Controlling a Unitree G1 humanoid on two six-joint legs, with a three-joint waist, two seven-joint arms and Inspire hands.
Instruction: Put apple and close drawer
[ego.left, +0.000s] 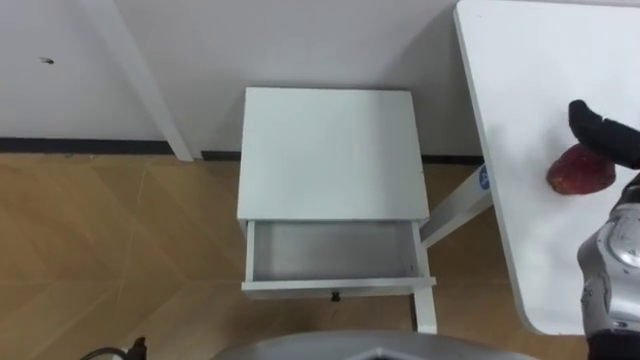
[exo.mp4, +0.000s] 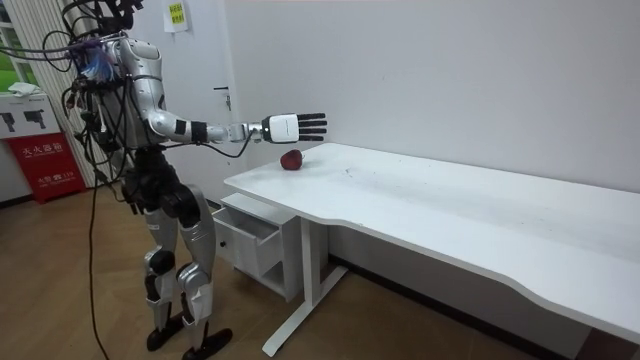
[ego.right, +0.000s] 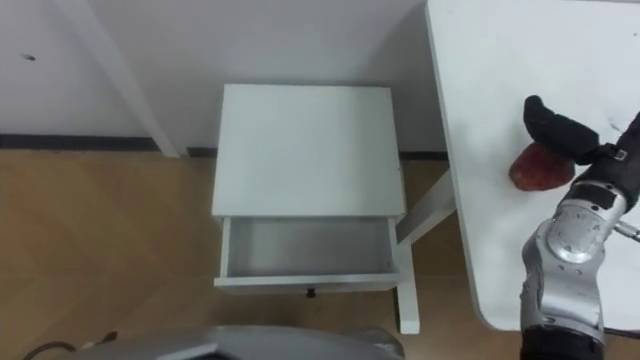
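Directly below the robot's head cameras, a small white cabinet stands on the wooden floor, backed against the wall and just beside the left edge of a white desk. Its 1 drawer is pulled open toward the robot, with a small dark knob on the front panel.

The apple, dark red, lies on the desk near that left edge, about midway between the corner by the wall and the front corner.

The robot's right hand reaches out over the desk and hovers above the apple. In the room view the dark fingers are stretched out straight and level, holding nothing, with a clear gap between the hand and the fruit. In the head views, 1 dark finger overlaps the apple's upper edge.

The room view shows the robot standing upright at the desk's end, next to the cabinet, right arm extended at chest height.
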